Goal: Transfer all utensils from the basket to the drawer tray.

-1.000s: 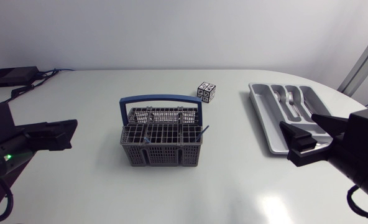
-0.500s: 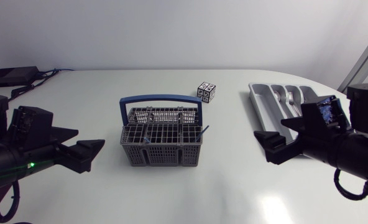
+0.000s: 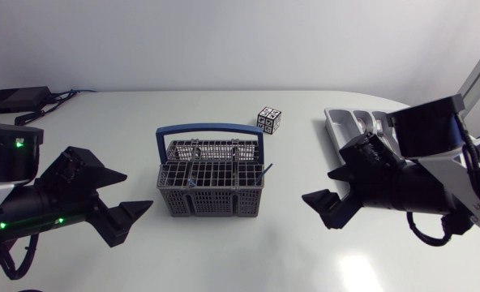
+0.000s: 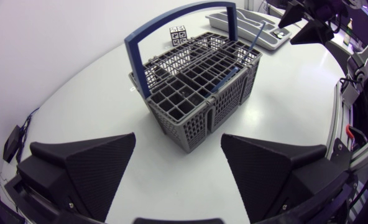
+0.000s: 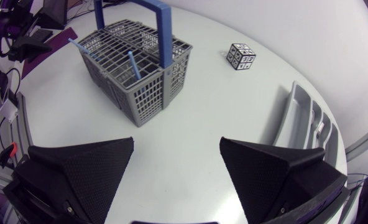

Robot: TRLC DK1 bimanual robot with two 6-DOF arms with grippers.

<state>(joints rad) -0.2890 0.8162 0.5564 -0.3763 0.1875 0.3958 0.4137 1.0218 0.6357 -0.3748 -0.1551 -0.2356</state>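
Note:
A grey wire basket [image 3: 211,191] with a blue handle [image 3: 211,129] stands mid-table. Two blue utensil handles [image 3: 264,172] [image 5: 134,66] stick up from it, also seen ahead of my right gripper. The grey drawer tray [image 3: 342,128] lies at the right with forks [image 3: 378,125] in it, partly hidden behind my right arm. My left gripper [image 3: 125,198] hangs open to the left of the basket [image 4: 196,87]. My right gripper [image 3: 327,191] hangs open to its right, between the basket [image 5: 137,74] and the tray [image 5: 301,118]. Neither holds anything.
A small black-and-white patterned cube [image 3: 269,119] sits behind the basket toward the tray, visible too in the wrist views [image 4: 178,35] [image 5: 241,57]. A black box with cables [image 3: 16,99] lies at the far left corner.
Both arms have swung in from the table's sides toward the basket, the left from the left, the right from over the tray. Both grippers stayed open.

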